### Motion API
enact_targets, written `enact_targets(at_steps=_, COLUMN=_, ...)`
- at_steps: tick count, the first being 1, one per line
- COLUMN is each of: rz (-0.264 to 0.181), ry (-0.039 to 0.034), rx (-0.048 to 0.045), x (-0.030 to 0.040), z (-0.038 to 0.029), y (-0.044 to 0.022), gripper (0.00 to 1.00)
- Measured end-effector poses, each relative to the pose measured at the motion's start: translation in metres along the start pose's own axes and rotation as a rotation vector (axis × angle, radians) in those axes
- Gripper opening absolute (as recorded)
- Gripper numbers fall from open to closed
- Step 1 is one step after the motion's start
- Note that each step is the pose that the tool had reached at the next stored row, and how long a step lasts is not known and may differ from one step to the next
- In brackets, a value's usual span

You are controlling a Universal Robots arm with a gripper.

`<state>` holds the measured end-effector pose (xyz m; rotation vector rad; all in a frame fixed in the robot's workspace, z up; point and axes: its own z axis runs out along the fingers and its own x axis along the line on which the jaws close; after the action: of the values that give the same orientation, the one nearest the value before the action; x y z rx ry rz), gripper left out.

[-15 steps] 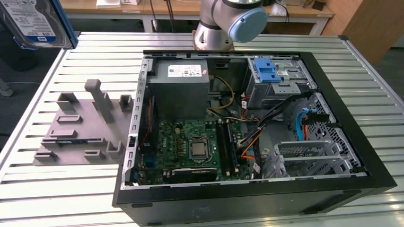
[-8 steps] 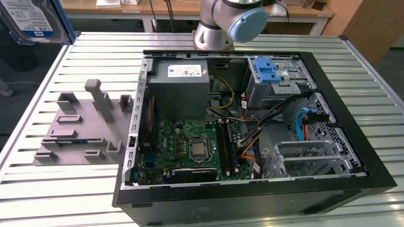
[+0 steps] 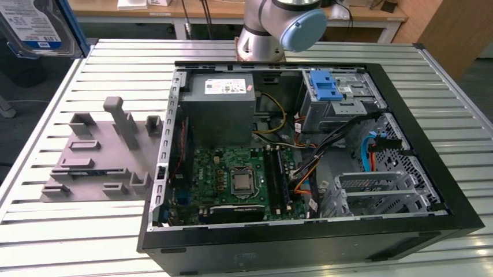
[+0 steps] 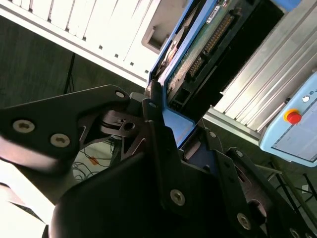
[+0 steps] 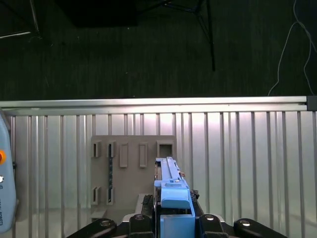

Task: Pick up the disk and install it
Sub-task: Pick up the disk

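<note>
The disk point(image 3: 34, 26) hangs high above the table's far corner at the exterior view's left, its silver face and white-and-blue label framed by a blue carrier. In the first wrist view the disk point(image 5: 171, 191) stands edge-on, and my gripper point(image 5: 171, 220) is shut on its lower end. The second wrist view shows the disk's point(image 4: 198, 44) connector edge and green board rising out of my gripper point(image 4: 181, 126). The black fingers point(image 4: 154, 116) press on the blue carrier from both sides.
An open black computer case point(image 3: 431, 190) lies on the slatted metal table point(image 3: 77, 231), with a drive bay and blue latch point(image 3: 327, 86) at its far right. A grey fixture plate point(image 3: 100, 156) with upright pegs lies left of it. The arm's base point(image 3: 269, 29) stands behind.
</note>
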<state>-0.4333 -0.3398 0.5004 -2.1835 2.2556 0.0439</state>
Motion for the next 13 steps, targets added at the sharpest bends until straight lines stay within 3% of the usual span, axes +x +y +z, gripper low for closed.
enact_targets(at_steps=6, rz=0.0, ry=0.0004, rx=-0.0001, x=0.0075, z=-0.0002, y=-0.0002, gripper=0.36)
enact_targets(at_steps=13, rz=0.0, ry=0.0004, rx=0.0, x=0.0078, z=-0.0002, y=-0.0003, gripper=0.36)
